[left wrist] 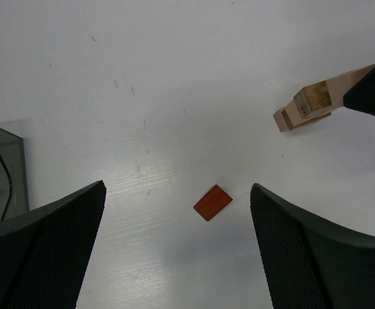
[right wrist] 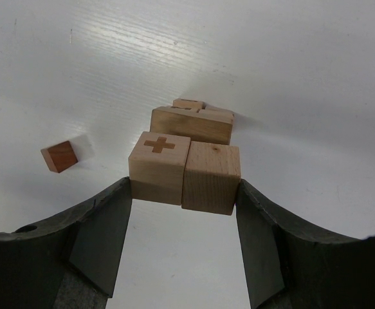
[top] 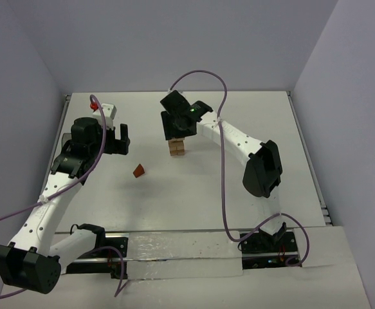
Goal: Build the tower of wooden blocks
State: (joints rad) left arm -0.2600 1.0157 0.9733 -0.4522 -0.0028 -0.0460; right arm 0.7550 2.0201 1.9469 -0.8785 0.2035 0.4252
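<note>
My right gripper (right wrist: 184, 185) is shut on two light wooden cubes held side by side, one marked with a cross (right wrist: 159, 166) and one plain (right wrist: 211, 175). Directly beneath them stands the low stack of tan blocks (right wrist: 192, 122), the wood block tower (top: 177, 148); I cannot tell whether the held pair touches it. The reddish-brown wedge (left wrist: 213, 202) lies alone on the table, left of the tower (left wrist: 306, 106). My left gripper (left wrist: 177, 190) hangs open above the wedge, its fingers wide and empty. From above, the left gripper (top: 116, 138) is up-left of the wedge (top: 139, 170).
A dark translucent bin (left wrist: 4, 174) stands at the left edge of the table. A small white part with a red tip (top: 103, 109) sits at the back left. A purple cable (top: 222, 167) loops over the right arm.
</note>
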